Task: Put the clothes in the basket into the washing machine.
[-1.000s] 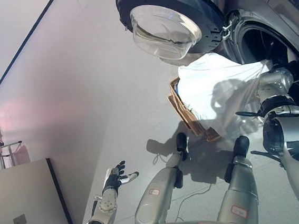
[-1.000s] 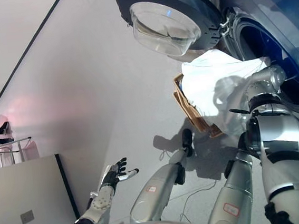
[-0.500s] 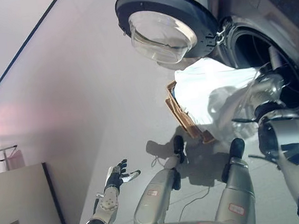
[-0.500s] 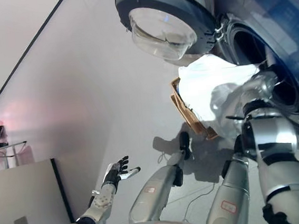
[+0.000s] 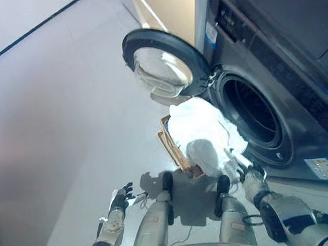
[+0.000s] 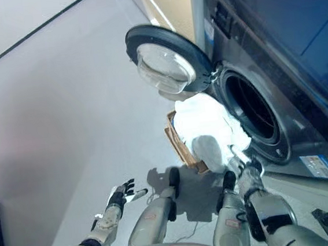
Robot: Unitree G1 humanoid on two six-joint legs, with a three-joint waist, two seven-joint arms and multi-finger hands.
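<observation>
Where my right hand [image 5: 245,173] reached into the washing machine [image 5: 256,111] before, it now sits outside, open by the white cloth [image 5: 202,131] at lower right.

Silver-grey arms; left hand [image 6: 120,194] with dark-tipped fingers [image 6: 139,191].

Washing machine [image 5: 278,106] dark glossy metal; door [image 5: 164,65] clear glass; clothes [image 5: 202,128] white cloth; basket [image 5: 175,151] woven brown.

The clothes [image 5: 202,126] are showing plain white, lying in a tan-brown basket [image 5: 172,147]. The washing machine [image 5: 277,89] is showing dark grey, its door [image 5: 161,65] ringed in black around clear glass, and the floor [image 5: 59,121] is showing pale grey.
</observation>
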